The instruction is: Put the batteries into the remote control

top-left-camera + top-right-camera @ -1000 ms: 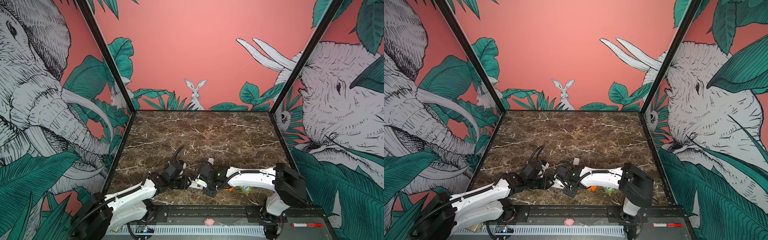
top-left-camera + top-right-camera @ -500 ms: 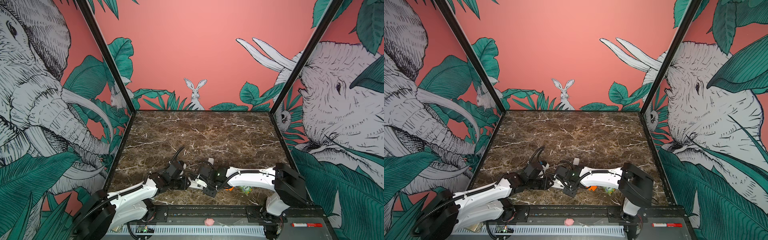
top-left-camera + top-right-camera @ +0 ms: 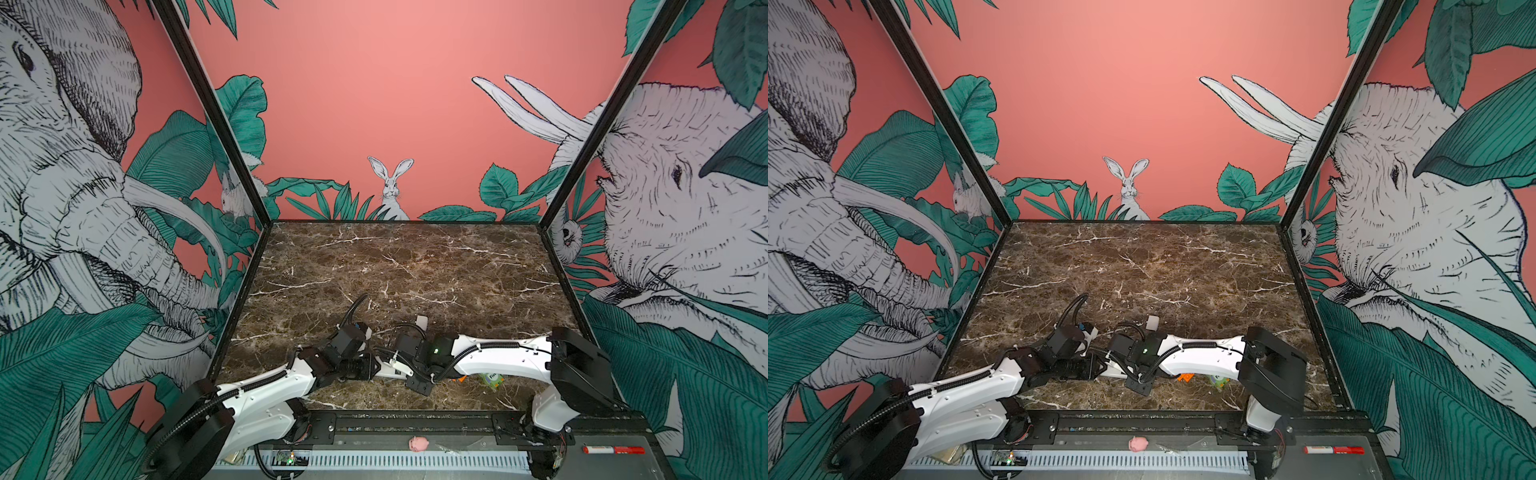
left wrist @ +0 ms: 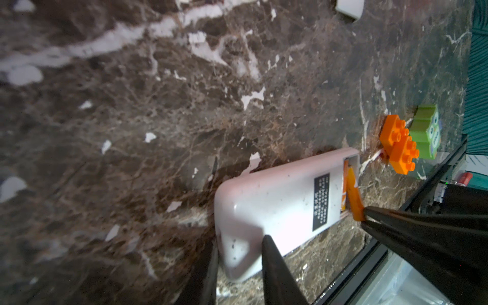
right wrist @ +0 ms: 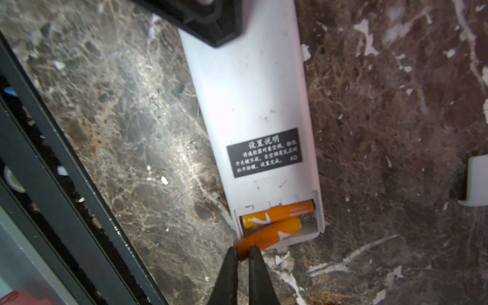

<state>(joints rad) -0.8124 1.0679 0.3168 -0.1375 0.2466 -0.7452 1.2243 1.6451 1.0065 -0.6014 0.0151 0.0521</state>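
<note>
- The left claw (image 4: 240, 243) stood at the 6 o'clock edge of the marble surface (image 3: 415, 266), reaching in from 9 o'clock. Its fingers were closed in on the closed end of the remote control (image 4: 277, 200), one on the white back and the other at the end's edge.
- The remote control lay face down and flat on the surface between the two claws. Its white back and black label (image 5: 264, 153) faced up, and its open battery bay pointed toward 3 o'clock.
- The seated battery (image 5: 280, 212) lay fully inside the bay, in the slot nearer the label.
- The tilted battery (image 5: 272, 232) had one end in the outer slot. The other end stuck out past the bay's side wall, askew to the seated battery.
- The right claw (image 5: 243, 249) reached in from 3 o'clock. Its fingertips were pressed onto the protruding end of the tilted battery, pinching it.
- A small white piece (image 3: 422, 322) lay alone on the surface at about 1 o'clock from the remote control, apart from it.
- An orange brick (image 4: 398, 145) lay at 3 o'clock from the bay end, a clear gap away from it and not touching.
- A green owl block (image 4: 425, 132) stood directly beside the brick on its 3 o'clock side. Contact between them could not be confirmed.
- A red marker (image 3: 613, 449) lay on the front frame at 5 o'clock, off the surface.
</note>
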